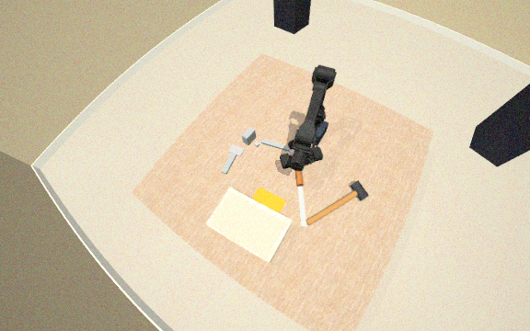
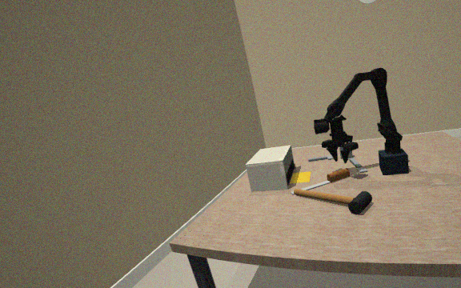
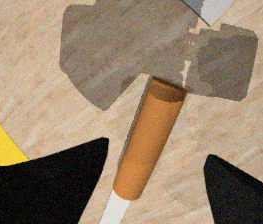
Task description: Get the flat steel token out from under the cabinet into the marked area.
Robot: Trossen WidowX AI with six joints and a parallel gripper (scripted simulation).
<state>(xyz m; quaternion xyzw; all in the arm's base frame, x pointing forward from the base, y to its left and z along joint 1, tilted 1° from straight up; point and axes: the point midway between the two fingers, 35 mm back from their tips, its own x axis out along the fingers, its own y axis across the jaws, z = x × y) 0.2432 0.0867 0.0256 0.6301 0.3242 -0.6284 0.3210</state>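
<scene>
A cream cabinet (image 1: 248, 223) stands on the table, with the yellow marked area (image 1: 269, 199) in front of it. The steel token is hidden from view. A tool with an orange handle and a flat white blade (image 1: 301, 198) lies beside the marked area. In the wrist view its handle (image 3: 148, 137) lies between my two black fingers, below them. My gripper (image 1: 298, 161) is open and hovers just above the handle's end (image 2: 338, 174), not touching it. It holds nothing.
A hammer (image 1: 335, 203) with a black head lies right of the blade, its handle tip close to the blade's end. A grey T-shaped piece (image 1: 231, 158), a grey block (image 1: 248, 135) and a grey bar (image 1: 274, 145) lie left of the arm. Dark boxes (image 1: 513, 124) stand far off.
</scene>
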